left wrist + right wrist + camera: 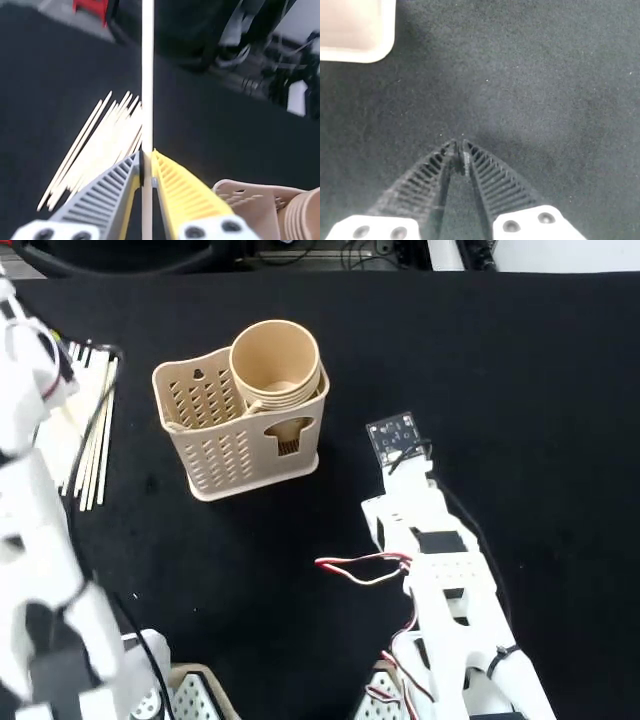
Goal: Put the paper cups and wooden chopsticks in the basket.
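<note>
A beige perforated basket [215,455] stands left of the table's middle with a stack of paper cups [276,365] in its right compartment. Several wooden chopsticks [92,435] lie in a loose bundle on the black cloth at the far left. In the left wrist view, my left gripper [146,161] is shut on one chopstick [147,75], held above the bundle [100,147], with the basket's rim [250,197] and cups [302,215] off to one side. My right gripper [456,150] hovers shut over bare cloth, near the basket's corner [357,30].
The left arm [30,490] rises along the table's left edge. The right arm [440,580] lies over the lower middle, right of the basket. Red and white wires [360,568] loop out beside it. Cables and clutter sit beyond the far edge.
</note>
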Motion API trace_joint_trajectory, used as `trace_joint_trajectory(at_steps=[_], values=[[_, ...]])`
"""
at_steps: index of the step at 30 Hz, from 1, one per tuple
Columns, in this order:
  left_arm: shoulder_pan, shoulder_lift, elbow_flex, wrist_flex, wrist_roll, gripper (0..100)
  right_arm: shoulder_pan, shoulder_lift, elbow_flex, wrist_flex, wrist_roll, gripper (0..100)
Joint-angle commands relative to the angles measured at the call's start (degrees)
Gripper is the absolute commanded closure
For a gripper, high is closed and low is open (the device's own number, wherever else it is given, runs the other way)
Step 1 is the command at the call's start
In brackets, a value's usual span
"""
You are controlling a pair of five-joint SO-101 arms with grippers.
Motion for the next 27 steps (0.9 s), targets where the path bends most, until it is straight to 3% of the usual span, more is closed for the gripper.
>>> trace_joint_trajectory(at_steps=[1,8,11,16,22,27], values=[[3.0,-18.5,21.1,-19.4,0.0,97,-1.3,-1.7,-0.5,-1.1,0.2,98.4],[13.8,-40.3,52.4,-59.3,-0.4,97,-2.0,-1.7,-0.4,-1.1,0.2,98.4],[17.1,-42.3,62.1,-70.9,-0.4,97,-2.0,-1.7,-0.4,-1.1,0.2,98.4],[21.2,-40.3,71.9,-77.3,-0.4,97,-1.9,-1.7,-0.5,-1.1,0.2,98.4],[21.4,-30.0,74.8,-86.2,0.0,97,-2.0,-1.7,-0.6,-1.1,0.2,98.4],[21.8,-21.0,74.9,-87.3,0.1,97,-2.0,-1.7,-0.6,-1.1,0.2,98.4]])
